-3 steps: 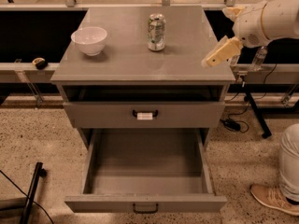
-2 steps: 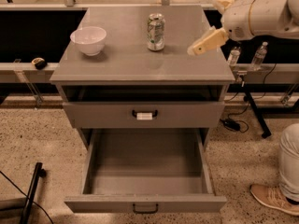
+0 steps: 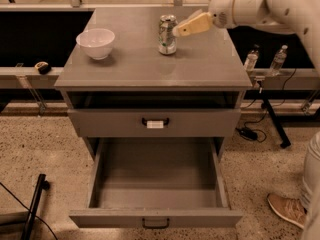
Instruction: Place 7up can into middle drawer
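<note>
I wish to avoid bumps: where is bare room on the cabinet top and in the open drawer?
Bare: the front strip of the cabinet top, the gap between white bowl and 7up can, and the whole middle drawer. Crowded: just right of the can, where the hand is.

Upright 7up can (image 3: 167, 34) on cabinet top (image 3: 150, 66) beside claw (image 3: 192, 25); middle drawer (image 3: 110, 217) open

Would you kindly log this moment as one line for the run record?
hand: close beside silvery green-print 7up can; can: upright on grey cabinet top; wide grey middle drawer: pulled open
</note>
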`<state>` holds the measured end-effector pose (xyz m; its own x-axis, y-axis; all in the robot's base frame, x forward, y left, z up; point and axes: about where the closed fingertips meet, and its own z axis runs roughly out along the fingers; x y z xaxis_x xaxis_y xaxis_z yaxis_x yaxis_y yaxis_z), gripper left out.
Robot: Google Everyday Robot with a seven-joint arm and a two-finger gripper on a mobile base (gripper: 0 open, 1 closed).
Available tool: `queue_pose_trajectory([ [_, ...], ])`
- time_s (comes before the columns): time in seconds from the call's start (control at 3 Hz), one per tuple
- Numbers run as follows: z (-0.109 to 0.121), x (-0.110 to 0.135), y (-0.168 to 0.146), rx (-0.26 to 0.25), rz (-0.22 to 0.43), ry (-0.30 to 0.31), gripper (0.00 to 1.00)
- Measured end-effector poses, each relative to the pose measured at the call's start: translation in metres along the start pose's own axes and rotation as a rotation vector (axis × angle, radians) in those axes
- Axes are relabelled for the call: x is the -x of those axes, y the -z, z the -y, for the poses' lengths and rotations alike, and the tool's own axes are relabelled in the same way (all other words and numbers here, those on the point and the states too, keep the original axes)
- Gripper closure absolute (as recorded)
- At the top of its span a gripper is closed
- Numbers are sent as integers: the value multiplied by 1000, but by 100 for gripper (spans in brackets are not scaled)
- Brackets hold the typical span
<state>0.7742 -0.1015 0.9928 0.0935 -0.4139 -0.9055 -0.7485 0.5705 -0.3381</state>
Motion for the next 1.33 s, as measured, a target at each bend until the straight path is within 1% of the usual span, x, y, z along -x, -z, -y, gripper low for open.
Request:
queue_pose_trajectory([
  [0.33,-3,-18,-32,-4,-14,-119,0],
  [1.0,-5,-18,-88,-24,27,-220,1],
  [1.33,-7,-21,-105,-25,31,-255,1],
])
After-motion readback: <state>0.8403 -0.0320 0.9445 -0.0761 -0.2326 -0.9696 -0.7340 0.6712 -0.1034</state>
